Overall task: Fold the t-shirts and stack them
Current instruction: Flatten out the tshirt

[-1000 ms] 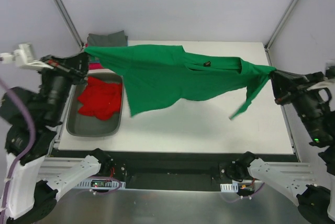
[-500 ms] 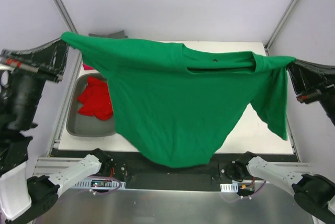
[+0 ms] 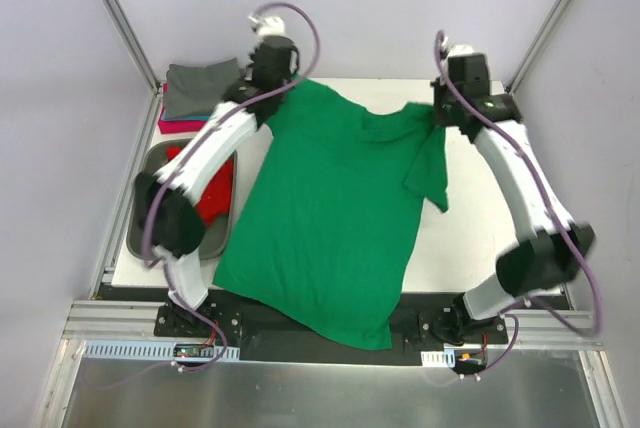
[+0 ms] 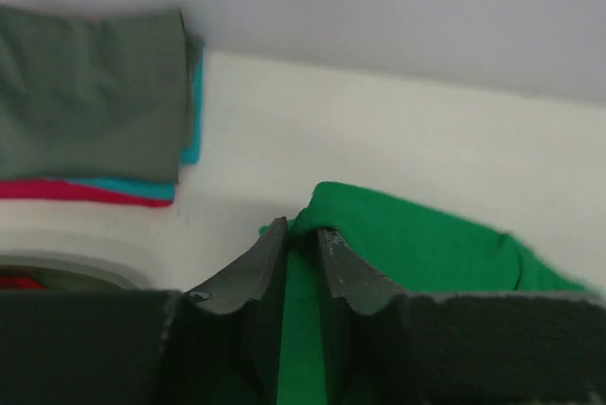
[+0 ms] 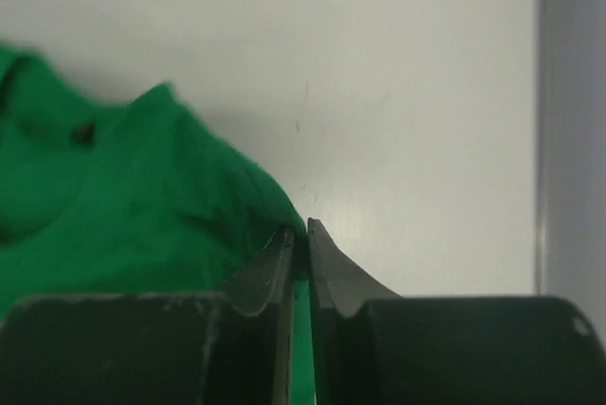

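Note:
The bright green t-shirt (image 3: 330, 213) is held spread above the table, its hem hanging over the near edge. My left gripper (image 3: 283, 86) is shut on its far left shoulder, seen in the left wrist view (image 4: 301, 231) with green cloth (image 4: 417, 244) between the jaws. My right gripper (image 3: 441, 111) is shut on the far right shoulder, seen in the right wrist view (image 5: 298, 232) pinching the green t-shirt (image 5: 123, 197). The red t-shirt (image 3: 208, 198) lies crumpled in the tray. Grey (image 3: 200, 88), teal and pink-magenta folded t-shirts (image 3: 172, 125) are stacked at the far left, also in the left wrist view (image 4: 90, 102).
The grey metal tray (image 3: 146, 233) sits at the table's left side. The white table (image 3: 480, 238) shows bare surface to the right of the shirt. Frame posts rise at the far left (image 3: 120, 18) and far right (image 3: 555, 18) corners.
Both arms swung from the left and right sides, where they held the green t-shirt stretched in the air, to the far edge; the shirt now is held lower above the table.

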Controlling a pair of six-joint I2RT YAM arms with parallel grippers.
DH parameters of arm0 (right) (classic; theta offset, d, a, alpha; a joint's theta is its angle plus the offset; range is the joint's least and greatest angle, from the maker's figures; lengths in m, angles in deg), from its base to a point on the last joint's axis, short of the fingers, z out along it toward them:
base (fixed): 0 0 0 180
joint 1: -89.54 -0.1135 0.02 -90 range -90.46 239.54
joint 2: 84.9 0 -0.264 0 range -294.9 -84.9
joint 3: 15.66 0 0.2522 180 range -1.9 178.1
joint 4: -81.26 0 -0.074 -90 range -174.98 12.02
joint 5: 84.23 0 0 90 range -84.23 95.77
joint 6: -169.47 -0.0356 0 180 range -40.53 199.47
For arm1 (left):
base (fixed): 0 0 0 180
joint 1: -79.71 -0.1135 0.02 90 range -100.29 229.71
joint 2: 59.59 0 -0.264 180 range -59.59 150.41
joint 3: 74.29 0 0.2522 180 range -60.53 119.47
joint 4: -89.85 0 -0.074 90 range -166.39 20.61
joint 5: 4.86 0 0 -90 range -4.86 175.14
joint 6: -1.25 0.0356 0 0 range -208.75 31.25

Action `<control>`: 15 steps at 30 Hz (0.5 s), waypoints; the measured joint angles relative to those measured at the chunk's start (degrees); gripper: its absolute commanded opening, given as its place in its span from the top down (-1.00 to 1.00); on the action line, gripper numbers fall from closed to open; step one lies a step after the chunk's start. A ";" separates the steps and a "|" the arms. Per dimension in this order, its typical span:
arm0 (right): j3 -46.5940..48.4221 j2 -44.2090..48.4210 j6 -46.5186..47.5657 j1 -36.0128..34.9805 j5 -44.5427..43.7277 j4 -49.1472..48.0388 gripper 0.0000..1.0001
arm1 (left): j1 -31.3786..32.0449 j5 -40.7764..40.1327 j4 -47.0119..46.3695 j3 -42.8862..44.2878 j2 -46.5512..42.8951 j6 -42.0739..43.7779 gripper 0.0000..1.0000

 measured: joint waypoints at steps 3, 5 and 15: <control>-5.60 -9.51 -1.16 5.05 5.81 -1.66 0.27 | -0.94 0.17 2.32 2.34 15.78 0.81 -0.98; -7.89 -16.41 -2.32 7.50 9.75 -2.14 -0.07 | -1.31 0.92 4.00 3.76 23.56 0.55 -0.98; -8.61 -22.47 -5.64 8.90 12.09 -3.32 -0.64 | -1.53 7.06 9.70 2.60 25.27 -3.04 -0.98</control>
